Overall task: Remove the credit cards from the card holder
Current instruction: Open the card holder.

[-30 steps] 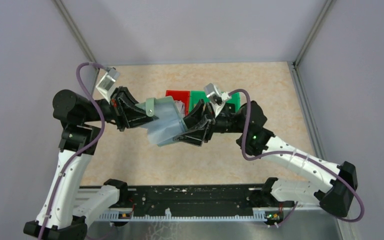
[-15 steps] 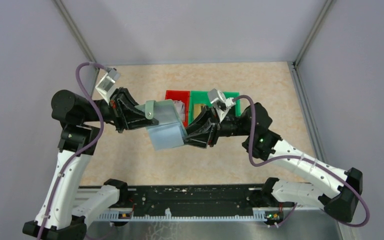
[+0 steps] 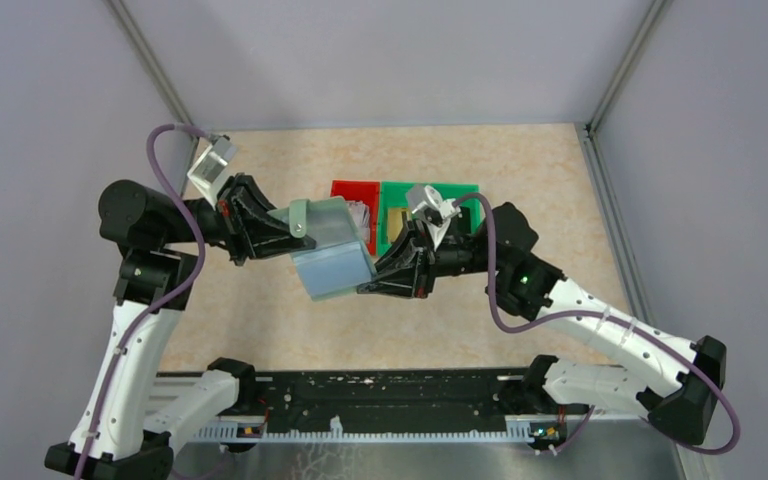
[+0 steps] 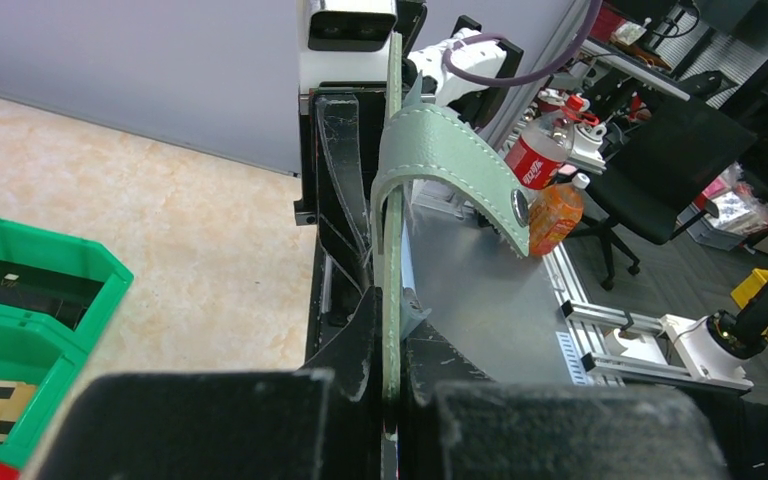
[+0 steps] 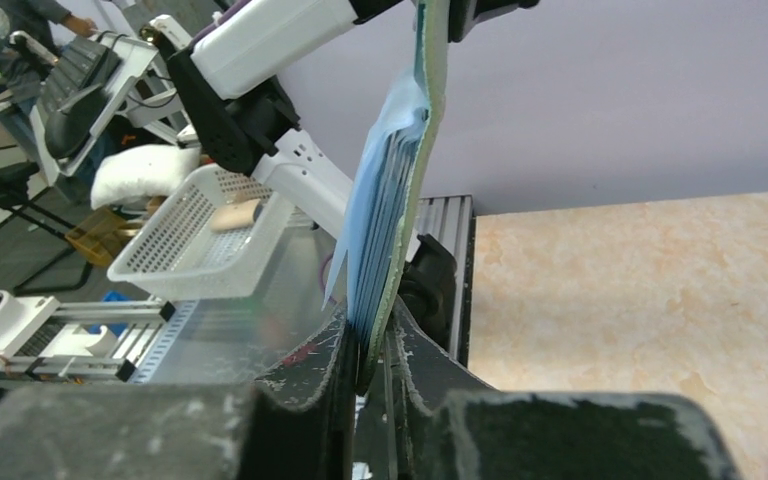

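Left end effector [image 3: 290, 236] pinches the flat pale grey-green folding card holder [image 3: 332, 262] aloft beside the red plastic bin [image 3: 352, 189], right end effector [image 3: 368, 283] nipping its opposite edge, likely seeking a card, which next needs a straight pull.

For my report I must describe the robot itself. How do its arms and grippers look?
The left arm and right arm have white links and black joints; a purple cable loops along each. The left gripper and right gripper are black and two-fingered.
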Controlling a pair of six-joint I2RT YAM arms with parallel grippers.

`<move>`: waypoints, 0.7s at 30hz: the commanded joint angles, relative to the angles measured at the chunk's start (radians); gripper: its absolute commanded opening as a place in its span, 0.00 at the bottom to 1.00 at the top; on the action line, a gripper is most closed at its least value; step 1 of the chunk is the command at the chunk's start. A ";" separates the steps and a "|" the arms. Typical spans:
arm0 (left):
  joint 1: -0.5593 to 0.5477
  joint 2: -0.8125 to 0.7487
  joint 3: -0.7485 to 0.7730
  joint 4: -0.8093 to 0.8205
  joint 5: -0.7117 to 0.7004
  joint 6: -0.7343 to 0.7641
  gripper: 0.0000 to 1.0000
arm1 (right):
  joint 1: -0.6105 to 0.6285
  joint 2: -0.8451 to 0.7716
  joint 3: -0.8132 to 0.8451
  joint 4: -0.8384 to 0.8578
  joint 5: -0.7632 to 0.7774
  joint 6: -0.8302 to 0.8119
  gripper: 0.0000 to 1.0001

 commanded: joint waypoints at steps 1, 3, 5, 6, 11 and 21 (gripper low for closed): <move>0.005 -0.003 0.028 0.017 -0.009 0.005 0.00 | -0.004 -0.016 0.081 0.008 0.076 -0.029 0.07; 0.005 -0.004 0.025 0.017 -0.009 0.003 0.00 | -0.005 -0.013 0.091 0.001 0.133 -0.026 0.04; 0.004 -0.002 0.024 0.018 -0.006 0.001 0.00 | -0.006 -0.009 0.093 0.002 0.172 -0.017 0.04; 0.004 -0.002 0.022 0.019 -0.006 0.001 0.00 | -0.005 -0.008 0.093 0.008 0.174 -0.016 0.03; 0.004 -0.006 0.013 0.025 -0.004 0.002 0.00 | -0.005 -0.004 0.063 0.071 0.202 0.041 0.01; 0.004 -0.019 0.004 0.025 0.000 0.030 0.00 | -0.030 0.019 -0.006 0.313 0.165 0.262 0.05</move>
